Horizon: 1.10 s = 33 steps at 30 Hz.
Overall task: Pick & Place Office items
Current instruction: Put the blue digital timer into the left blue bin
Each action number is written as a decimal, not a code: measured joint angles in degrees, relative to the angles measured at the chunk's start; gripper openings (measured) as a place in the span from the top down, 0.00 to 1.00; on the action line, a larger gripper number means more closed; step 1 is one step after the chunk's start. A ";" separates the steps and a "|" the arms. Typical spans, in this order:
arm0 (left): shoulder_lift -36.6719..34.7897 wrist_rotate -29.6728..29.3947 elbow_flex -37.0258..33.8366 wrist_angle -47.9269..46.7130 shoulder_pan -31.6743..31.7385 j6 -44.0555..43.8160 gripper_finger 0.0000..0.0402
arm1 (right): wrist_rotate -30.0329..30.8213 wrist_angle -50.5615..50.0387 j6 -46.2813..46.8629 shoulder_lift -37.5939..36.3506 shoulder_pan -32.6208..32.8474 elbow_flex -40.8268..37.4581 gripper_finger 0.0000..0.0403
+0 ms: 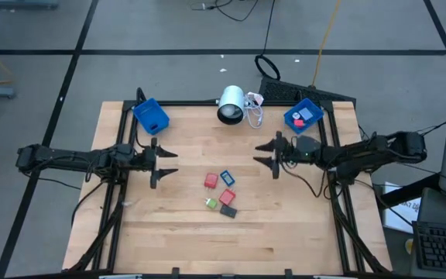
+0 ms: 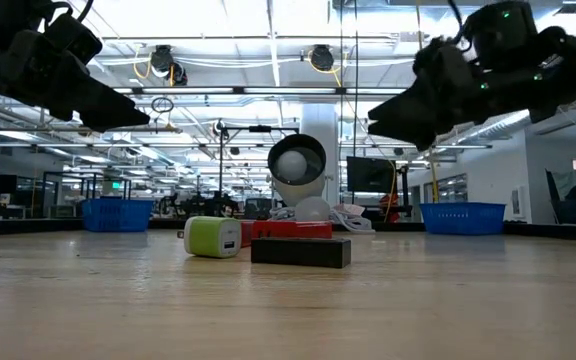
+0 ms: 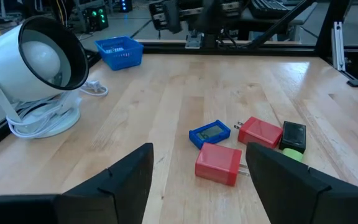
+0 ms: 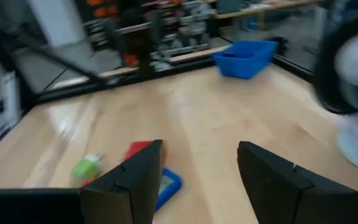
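Observation:
The office items lie in a small cluster at the table's middle: a red block (image 1: pixel 211 180), a blue one (image 1: pixel 228 177), a green one (image 1: pixel 210 203), a second red one (image 1: pixel 228 197) and a dark one (image 1: pixel 228 211). My left gripper (image 1: pixel 165 163) hovers to their left, open, pointing at them; its wrist view shows the blue piece (image 3: pixel 209 133) and a red piece (image 3: pixel 219 163) ahead. My right gripper (image 1: pixel 265 153) hovers up and to their right, open and with nothing in it; the green piece (image 4: pixel 86 168) and blue piece (image 4: pixel 166 183) show past its fingers.
A blue bin (image 1: pixel 151 115) stands at the far left of the table. Another blue bin (image 1: pixel 303 116), with items inside, is at the far right. A white lamp (image 1: pixel 231 105) with its cable sits between them at the far edge. Bare wood lies toward the near edge.

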 joint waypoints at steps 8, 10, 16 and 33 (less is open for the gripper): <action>-0.01 0.01 0.00 0.01 0.00 0.00 0.35 | -0.05 -0.02 -8.33 0.00 7.97 0.00 0.51; -0.01 0.00 0.00 -0.01 0.00 0.00 0.34 | -0.06 -0.02 -9.50 0.00 9.31 0.00 0.51; -0.01 0.00 0.00 0.01 0.00 0.00 0.31 | -0.04 1.09 -11.62 0.00 10.68 0.00 0.51; 0.01 0.02 0.00 0.00 0.00 0.00 0.34 | 0.09 2.08 -11.75 0.00 10.64 0.00 0.51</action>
